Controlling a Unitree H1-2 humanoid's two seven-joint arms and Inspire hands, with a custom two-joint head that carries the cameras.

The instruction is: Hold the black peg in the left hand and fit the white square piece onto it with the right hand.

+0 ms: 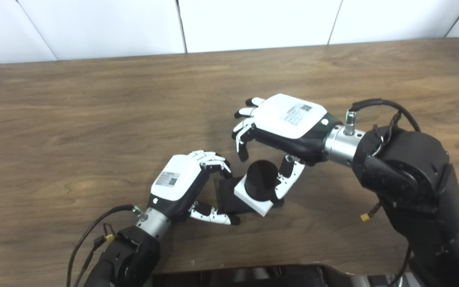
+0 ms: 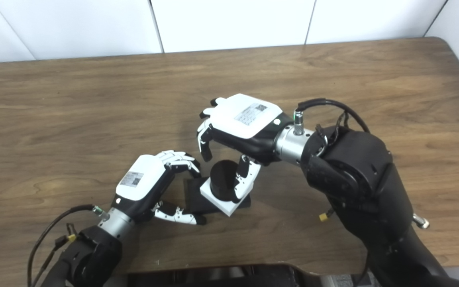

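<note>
Two arms come up from the bottom edge onto a brown wooden bench (image 1: 94,119). Nearest, at the lower left, the left hand (image 1: 181,181) lies low over the wood, its fingers (image 1: 213,159) curled over the far edge of a flat black base and its thumb stretched along the near edge, so it is grasping that base. The base belongs to the black peg (image 1: 260,179), a short round cylinder standing upright just right of the left hand.

Around the foot of the peg sits the white square piece (image 1: 249,199), slightly tilted, with one corner pointing toward the camera; the peg rises through its middle, and the piece rests on the black base.

Just beyond and to the right, the right hand (image 1: 285,123) hovers above the peg, palm down. Its thumb (image 1: 287,179) reaches down beside the right side of the peg and looks to touch the white piece, while its fingers hang bent and apart over the far-left side, touching nothing; the hand is released rather than gripping.

Farther back the bench runs bare to a white panelled wall (image 1: 253,20).
</note>
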